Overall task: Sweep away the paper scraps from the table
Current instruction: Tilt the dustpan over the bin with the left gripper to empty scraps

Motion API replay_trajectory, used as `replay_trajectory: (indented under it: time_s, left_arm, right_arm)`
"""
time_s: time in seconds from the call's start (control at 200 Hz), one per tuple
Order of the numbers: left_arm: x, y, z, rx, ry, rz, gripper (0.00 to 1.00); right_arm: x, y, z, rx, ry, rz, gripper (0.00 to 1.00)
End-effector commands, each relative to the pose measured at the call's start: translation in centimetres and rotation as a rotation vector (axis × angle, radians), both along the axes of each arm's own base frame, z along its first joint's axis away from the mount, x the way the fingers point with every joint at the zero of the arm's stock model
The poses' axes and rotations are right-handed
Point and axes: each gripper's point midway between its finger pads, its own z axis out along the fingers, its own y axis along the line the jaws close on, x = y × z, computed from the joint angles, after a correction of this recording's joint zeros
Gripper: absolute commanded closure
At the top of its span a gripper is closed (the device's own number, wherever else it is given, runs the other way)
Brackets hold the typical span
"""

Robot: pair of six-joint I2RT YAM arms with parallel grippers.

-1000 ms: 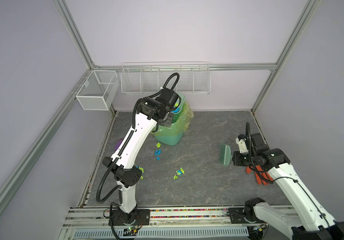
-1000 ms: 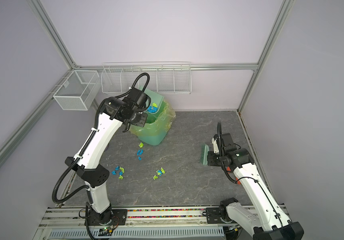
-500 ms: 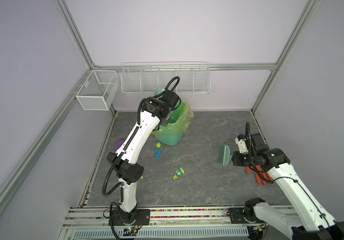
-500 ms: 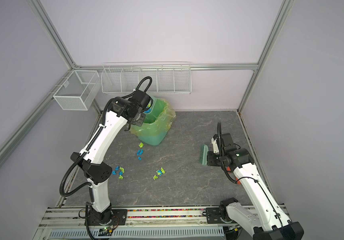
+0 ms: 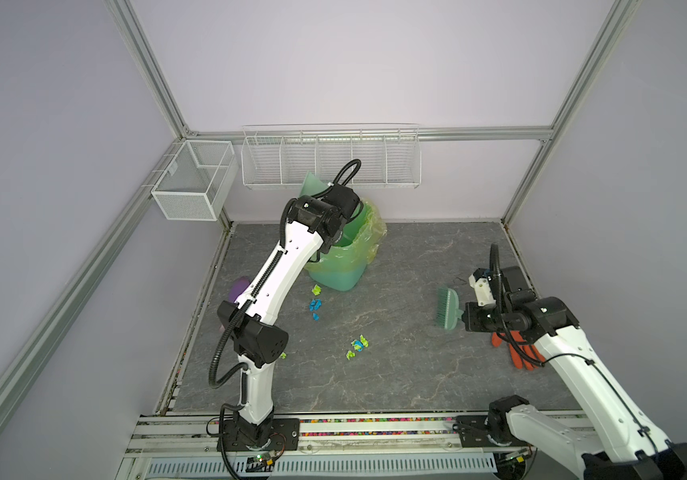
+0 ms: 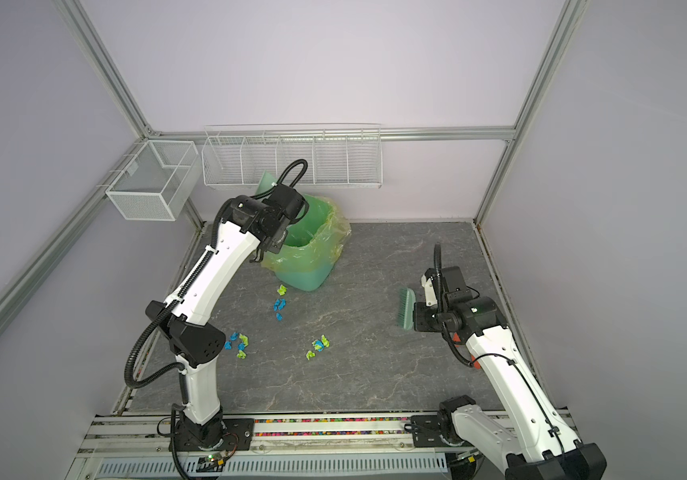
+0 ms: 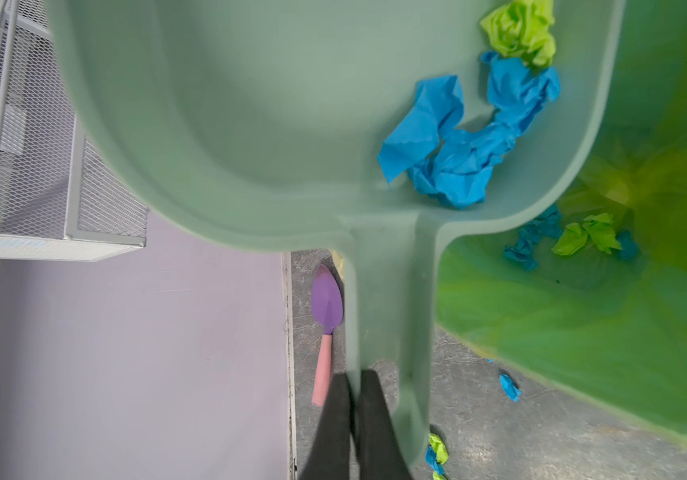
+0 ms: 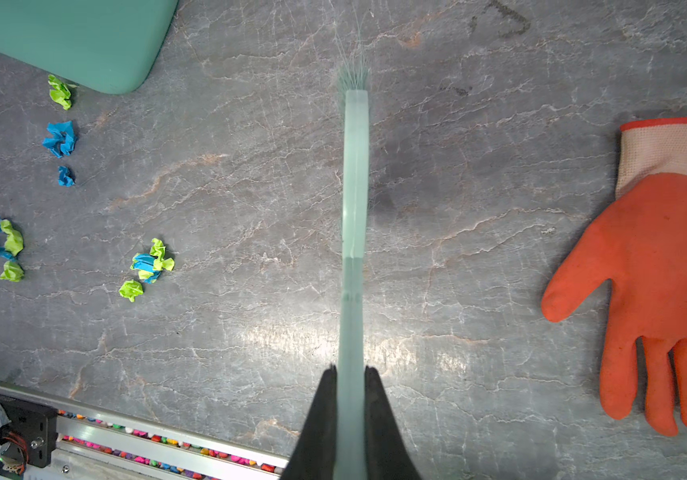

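- Left gripper [image 7: 354, 419] is clamped on the handle of the dustpan [image 7: 250, 124], held above the bin [image 6: 312, 266] at the back of the table [image 5: 416, 374].
- Right gripper [image 8: 352, 411] is pinched tight on the brush [image 8: 354, 187], held edge-on with its bristles pointing away from the wrist, above bare table on the right side.
- Dark grey and veined with pale lines, the table is framed by aluminium rails [image 5: 84, 266]; plain lilac walls [image 5: 333, 62] close the cell.
- Scraps [image 5: 316, 303] lie loose on the table in three small groups, seen in both top views: one just in front of the bin, one near the middle, one beside the left arm's elbow.
- An orange glove [image 8: 657, 270] lies flat, palm up, on the right, well apart from the scraps.
- By the left rail lies a purple trowel [image 7: 327, 307] with a pink handle.
- Inside the dustpan, blue and lime scraps sit against one side wall.
- Lining the bin is a yellow-green bag [image 5: 370, 232]; several blue and lime scraps lie at the bottom.
- On the back wall hangs a white wire rack [image 5: 329, 158], and a mesh box [image 5: 192, 183] hangs on the left rail.
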Motion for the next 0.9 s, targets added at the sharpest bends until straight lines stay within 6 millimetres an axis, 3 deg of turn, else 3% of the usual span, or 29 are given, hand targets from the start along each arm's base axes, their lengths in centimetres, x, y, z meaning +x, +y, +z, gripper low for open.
replay_trajectory:
  time_s: [0.0,0.395,0.9]
  left_arm:
    - [-0.3,1.6,0.6,0.085,-0.012,0.019,1.00]
    - [-0.7,2.9,1.8,0.173,-0.065,0.000,1.00]
    - [-0.4,5.1,5.4,0.374,-0.177,0.033,1.00]
  right_arm:
    - [0.1,0.1,-0.1,0.008,-0.018,0.011,0.93]
    - [-0.3,0.0,-0.4,0.009,-0.015,0.012,0.93]
    - [-1.0,0.0,-0.7,0.023,-0.034,0.017,0.93]
